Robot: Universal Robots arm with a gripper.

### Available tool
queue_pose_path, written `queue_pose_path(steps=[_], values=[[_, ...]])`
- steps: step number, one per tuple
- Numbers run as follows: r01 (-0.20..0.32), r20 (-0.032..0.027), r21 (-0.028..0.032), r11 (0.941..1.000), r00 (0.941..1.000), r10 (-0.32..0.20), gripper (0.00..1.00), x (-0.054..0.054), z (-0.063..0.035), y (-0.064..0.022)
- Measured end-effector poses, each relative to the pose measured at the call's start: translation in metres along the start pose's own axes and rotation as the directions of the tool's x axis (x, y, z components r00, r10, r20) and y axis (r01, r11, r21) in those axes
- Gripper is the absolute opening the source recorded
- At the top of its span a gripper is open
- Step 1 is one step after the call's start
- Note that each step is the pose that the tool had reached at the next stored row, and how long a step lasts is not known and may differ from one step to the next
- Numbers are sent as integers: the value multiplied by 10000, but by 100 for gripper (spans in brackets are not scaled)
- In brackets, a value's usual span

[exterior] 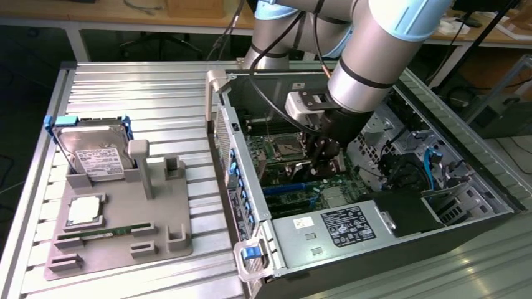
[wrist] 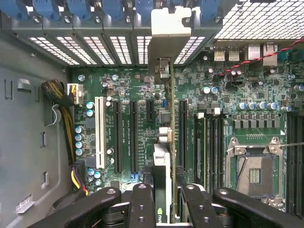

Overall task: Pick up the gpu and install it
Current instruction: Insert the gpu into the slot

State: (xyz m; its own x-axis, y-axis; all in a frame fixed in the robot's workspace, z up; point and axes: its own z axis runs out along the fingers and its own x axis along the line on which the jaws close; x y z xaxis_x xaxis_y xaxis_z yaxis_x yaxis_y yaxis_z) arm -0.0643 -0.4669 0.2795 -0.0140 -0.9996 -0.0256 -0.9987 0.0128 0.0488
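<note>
The gpu shows edge-on in the wrist view, a thin card with a green board edge and a silver end bracket reaching the case's rear slot openings. My gripper is shut on it, one black finger on each side. The card stands upright over the motherboard, between two black expansion slots; whether it is seated I cannot tell. In the exterior view my gripper reaches down inside the open computer case, over the board, with the gpu mostly hidden by the fingers.
A white slot, memory slots and the bare CPU socket lie beside the card. Cable bundles run along the case wall. Outside the case, a grey tray holds a hard drive, a processor and a memory stick.
</note>
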Motion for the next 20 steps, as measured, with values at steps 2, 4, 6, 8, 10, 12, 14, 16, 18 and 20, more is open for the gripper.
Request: queue_pose_path(steps=[2,4,6,8,10,12,14,16,18,20], values=[[-2,-4,-1,10000,10000,2,27,0,-1,1],[-2,-4,-1,10000,10000,2,27,-1,5,0],[-1,-4,-1,10000,10000,1,27,-2,47,-1],[-3,-3,0,10000,10000,3,27,-15,82,1],[-1,-4,-1,10000,10000,1,27,-32,119,16],[-2,-3,0,10000,10000,2,27,-52,159,59],[-2,-5,-1,10000,10000,2,27,-68,196,99],[-1,-3,0,10000,10000,1,27,-85,239,104],[-2,-9,-3,10000,10000,2,27,-90,260,114],[0,-14,-3,10000,10000,0,27,-90,274,130]])
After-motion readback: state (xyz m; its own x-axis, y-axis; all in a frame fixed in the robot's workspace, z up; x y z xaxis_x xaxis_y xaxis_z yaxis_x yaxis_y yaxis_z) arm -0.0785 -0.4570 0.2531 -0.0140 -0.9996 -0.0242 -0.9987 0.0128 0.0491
